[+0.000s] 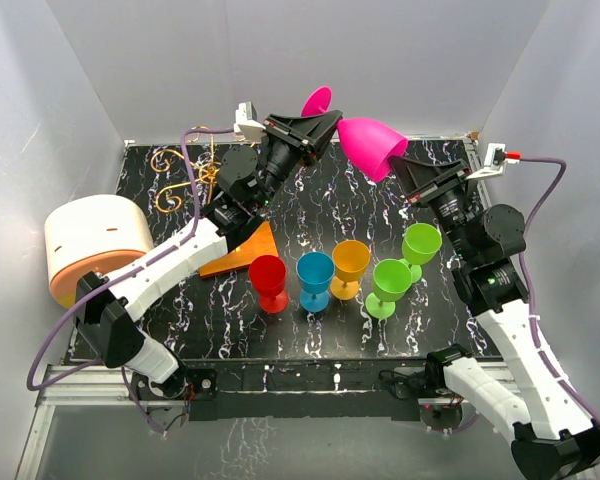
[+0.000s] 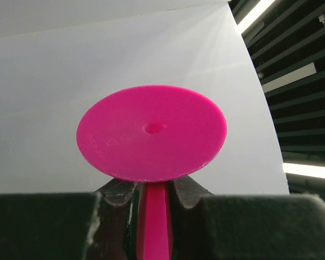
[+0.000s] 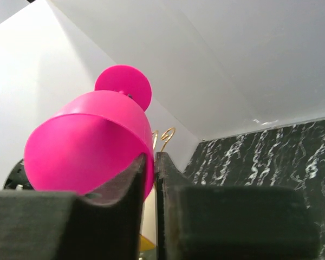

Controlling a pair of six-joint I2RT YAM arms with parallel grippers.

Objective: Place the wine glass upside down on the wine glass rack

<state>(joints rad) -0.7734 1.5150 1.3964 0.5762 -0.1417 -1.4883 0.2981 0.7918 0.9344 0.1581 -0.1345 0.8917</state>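
Note:
A pink wine glass (image 1: pixel 368 145) hangs in the air above the back of the table, lying nearly on its side with its foot (image 1: pixel 317 100) toward the back left. My left gripper (image 1: pixel 315 125) is shut on the stem just below the foot; the left wrist view shows the foot disc (image 2: pixel 151 132) and the stem between my gripper's (image 2: pixel 154 195) fingers. My right gripper (image 1: pixel 405 165) is shut on the bowl's rim, and the right wrist view shows the bowl (image 3: pixel 81 146) pinched at my gripper (image 3: pixel 150 162). The gold wire wine glass rack (image 1: pixel 185 175) stands at the back left on an orange base (image 1: pixel 245 252), partly hidden by my left arm.
A red (image 1: pixel 268 280), a blue (image 1: pixel 315 280), an orange (image 1: pixel 349 267) and two green glasses (image 1: pixel 391 286) (image 1: pixel 421 248) stand upright in a row mid-table. A cream round box (image 1: pixel 92 245) sits at the left edge. White walls close in on three sides.

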